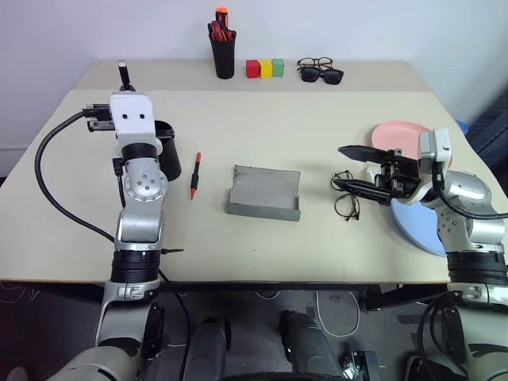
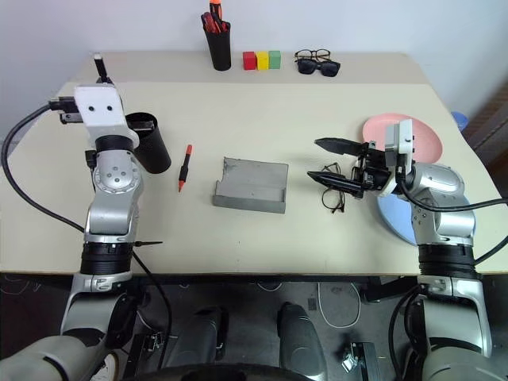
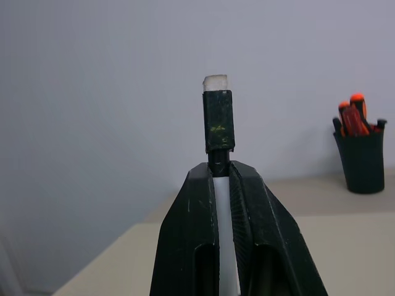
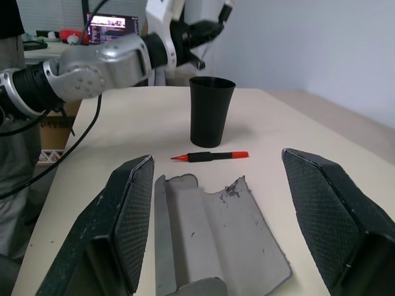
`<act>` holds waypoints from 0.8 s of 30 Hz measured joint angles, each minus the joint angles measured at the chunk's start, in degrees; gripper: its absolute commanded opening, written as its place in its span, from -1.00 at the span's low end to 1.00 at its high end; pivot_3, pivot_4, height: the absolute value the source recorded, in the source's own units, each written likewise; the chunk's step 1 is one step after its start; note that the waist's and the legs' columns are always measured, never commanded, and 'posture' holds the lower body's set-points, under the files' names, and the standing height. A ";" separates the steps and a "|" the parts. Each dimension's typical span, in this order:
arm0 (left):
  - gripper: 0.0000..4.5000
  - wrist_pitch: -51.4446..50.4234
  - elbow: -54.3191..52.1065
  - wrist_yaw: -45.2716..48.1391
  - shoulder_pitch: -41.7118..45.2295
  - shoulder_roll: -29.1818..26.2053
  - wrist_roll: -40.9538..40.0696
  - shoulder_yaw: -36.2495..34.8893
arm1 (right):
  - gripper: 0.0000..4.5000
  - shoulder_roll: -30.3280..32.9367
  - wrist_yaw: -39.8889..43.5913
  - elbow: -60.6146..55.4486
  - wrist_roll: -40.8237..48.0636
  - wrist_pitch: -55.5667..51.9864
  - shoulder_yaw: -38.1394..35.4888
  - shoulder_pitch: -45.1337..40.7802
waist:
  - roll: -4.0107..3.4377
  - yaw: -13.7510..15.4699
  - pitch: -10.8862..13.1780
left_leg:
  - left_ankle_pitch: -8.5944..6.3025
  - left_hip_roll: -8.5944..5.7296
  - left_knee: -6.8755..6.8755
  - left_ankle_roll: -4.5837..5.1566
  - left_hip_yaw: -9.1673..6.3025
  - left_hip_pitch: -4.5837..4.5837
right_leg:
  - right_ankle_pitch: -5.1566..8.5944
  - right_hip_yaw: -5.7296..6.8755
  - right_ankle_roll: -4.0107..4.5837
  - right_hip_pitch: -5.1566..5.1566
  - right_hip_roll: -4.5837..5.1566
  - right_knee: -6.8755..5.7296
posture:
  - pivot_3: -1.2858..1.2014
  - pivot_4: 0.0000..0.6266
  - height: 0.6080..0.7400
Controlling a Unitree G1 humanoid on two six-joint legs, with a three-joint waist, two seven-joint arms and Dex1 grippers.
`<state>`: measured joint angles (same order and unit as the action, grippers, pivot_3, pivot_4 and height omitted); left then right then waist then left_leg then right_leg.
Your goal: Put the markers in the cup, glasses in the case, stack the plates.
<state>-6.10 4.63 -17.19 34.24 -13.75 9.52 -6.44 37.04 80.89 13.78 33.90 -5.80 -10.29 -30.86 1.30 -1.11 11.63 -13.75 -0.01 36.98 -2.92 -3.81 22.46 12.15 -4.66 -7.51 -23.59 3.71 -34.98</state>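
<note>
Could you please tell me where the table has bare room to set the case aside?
Bare: the wide stretch between the case and the pot and blocks; also the near edge before the case. Crowded: the right, with glasses, right gripper and plates.

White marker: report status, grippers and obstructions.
Left gripper shut on white marker, above cup. Right gripper open over glasses. Nothing blocking.

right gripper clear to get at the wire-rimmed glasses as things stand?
Probably yes: the right gripper hangs open right over the wire-rimmed glasses, nothing between them. The grey case lies apart on the table.
</note>
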 measured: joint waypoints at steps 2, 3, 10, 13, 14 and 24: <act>-0.98 1.98 2.31 0.02 0.22 0.28 -0.02 0.03 | 0.49 0.00 -0.02 0.00 -0.01 0.08 0.00 -0.04 | 0.00 0.01 0.00 | 0.00 0.00 0.00 0.00 -0.01 0.00 | 0.00 0.01 0.00 0.00 0.00 0.00 | 0.03 -0.52 1.00; -0.98 3.14 3.47 0.03 0.34 0.30 -0.01 0.03 | 0.49 0.00 -0.06 0.00 -0.01 0.09 0.00 -0.04 | 0.00 0.01 0.00 | 0.00 0.00 -0.01 0.00 0.00 0.00 | 0.00 0.01 0.00 0.00 0.00 0.00 | 0.03 -0.52 1.00; -0.54 9.36 9.14 0.47 0.13 0.80 -0.07 0.22 | 0.49 0.04 -0.41 -0.04 0.00 0.09 -0.06 0.21 | 0.00 0.02 0.00 | 0.00 0.00 0.00 0.00 0.00 0.00 | 0.00 0.01 0.00 0.00 0.00 0.00 | 0.03 -0.52 1.00; 0.08 10.76 9.33 1.14 -0.85 1.76 -0.34 0.33 | 0.49 0.08 -0.78 -0.07 0.01 0.09 -0.17 0.56 | 0.00 0.03 0.00 | 0.00 0.00 -0.01 0.00 0.00 0.00 | 0.00 0.01 0.00 0.00 0.00 0.00 | 0.03 -0.52 1.00; 0.33 11.42 9.17 1.79 -1.54 2.05 -0.83 0.30 | 0.49 0.12 -0.84 -0.09 0.02 0.09 -0.30 0.79 | -0.01 0.00 0.00 | 0.00 0.00 -0.01 0.00 0.00 0.00 | 0.00 0.01 0.00 0.00 0.00 0.00 | 0.03 -0.52 1.00; 0.52 -6.71 -14.20 18.85 -7.64 1.66 -14.15 4.64 | 0.49 0.85 -1.91 -0.18 0.01 0.07 -1.55 1.86 | -0.03 -0.10 -0.01 | 0.00 0.00 -0.03 0.00 0.00 -0.01 | 0.03 0.00 0.03 -0.01 -0.01 -0.02 | 0.03 -0.52 1.00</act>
<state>-12.81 -9.57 1.66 26.60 -12.09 -4.63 -1.79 37.89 78.99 13.60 33.91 -5.73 -11.84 -29.00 1.27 -1.21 11.62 -13.76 -0.01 36.95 -2.92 -3.81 22.46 12.18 -4.66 -7.49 -23.59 3.70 -34.99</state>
